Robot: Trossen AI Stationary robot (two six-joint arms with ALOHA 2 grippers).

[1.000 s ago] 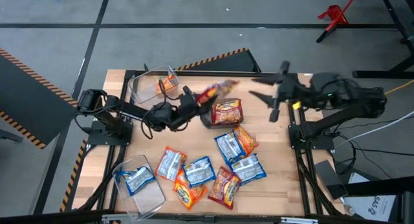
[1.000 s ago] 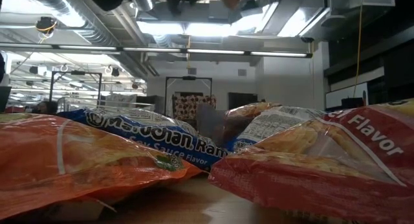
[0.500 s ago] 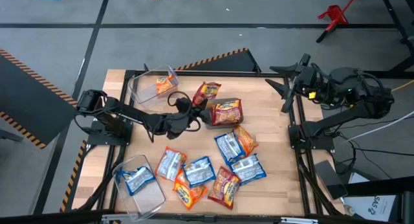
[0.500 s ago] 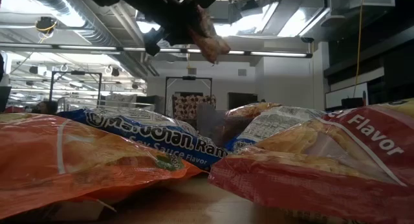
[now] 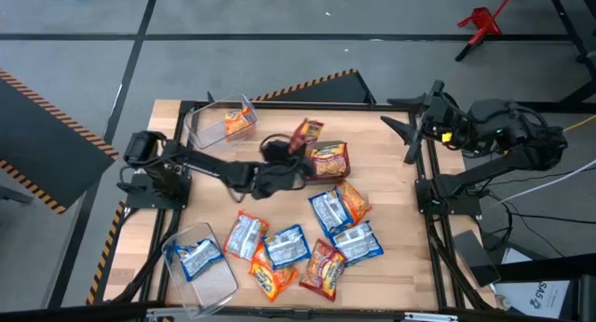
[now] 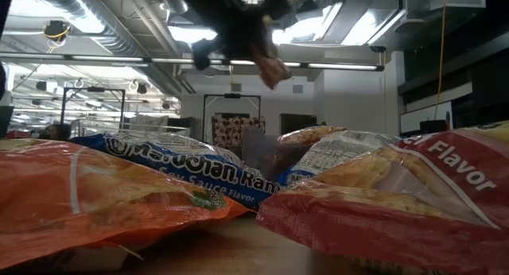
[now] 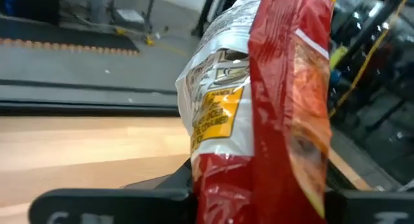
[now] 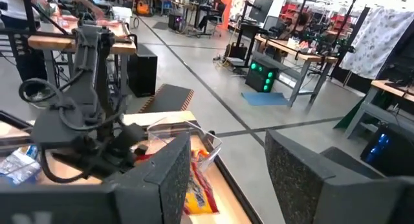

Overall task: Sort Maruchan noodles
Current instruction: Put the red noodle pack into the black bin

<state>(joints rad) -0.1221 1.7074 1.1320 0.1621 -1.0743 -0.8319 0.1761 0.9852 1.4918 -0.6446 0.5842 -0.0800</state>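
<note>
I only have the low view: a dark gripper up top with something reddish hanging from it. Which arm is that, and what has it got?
Observer: It is the left gripper, shut on a red packet held clear above the table.
Operator: Where is the right arm?
Observer: The right gripper is raised at the table's far right edge, fingers open, holding nothing.
Operator: Anything sorted yet?
Observer: Yes. The far-left bin holds an orange packet; the near-left bin holds a blue-and-white packet.
Operator: What lies under the held packet?
Observer: Another red packet lies flat just beside it in a third bin.
</note>
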